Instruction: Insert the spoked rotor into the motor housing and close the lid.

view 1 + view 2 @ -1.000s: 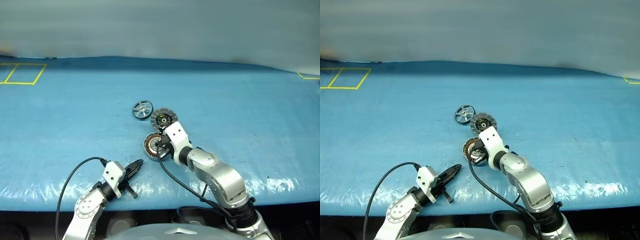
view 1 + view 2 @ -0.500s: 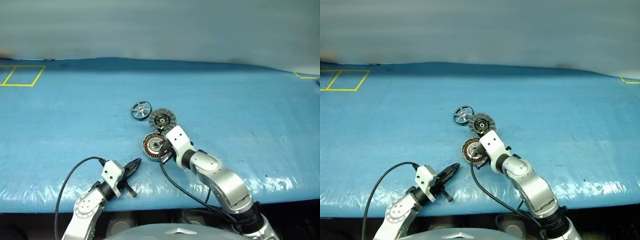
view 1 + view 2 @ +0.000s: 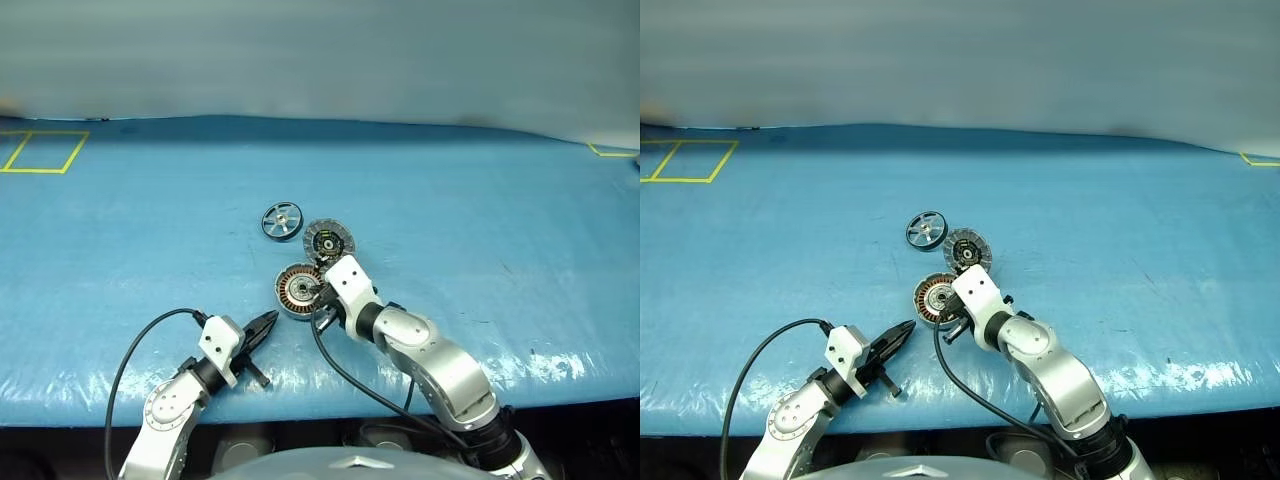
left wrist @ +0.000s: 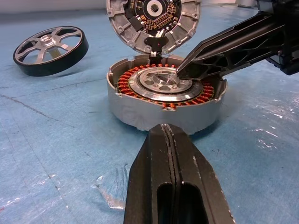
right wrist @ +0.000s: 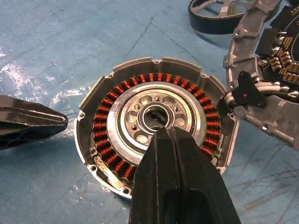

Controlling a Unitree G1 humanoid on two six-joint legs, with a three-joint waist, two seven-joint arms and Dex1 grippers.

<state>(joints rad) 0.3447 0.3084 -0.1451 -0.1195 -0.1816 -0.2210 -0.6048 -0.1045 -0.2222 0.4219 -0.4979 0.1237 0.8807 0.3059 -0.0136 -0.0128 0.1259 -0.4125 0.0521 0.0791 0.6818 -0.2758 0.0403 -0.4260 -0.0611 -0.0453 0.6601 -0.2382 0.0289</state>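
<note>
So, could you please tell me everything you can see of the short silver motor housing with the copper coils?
The short silver metal motor housing lies flat and open-topped on the blue sheet-covered table. Inside, a ring of copper-brown windings surrounds a silver plate with round holes and a central bore. Its rim is notched, with small screw lugs. Wires join it to the ribbed grey lid, tilted up at its far edge. The right gripper, shut, pokes over its centre; whether it touches is unclear. The shut left gripper points at its side wall, apart.
</note>
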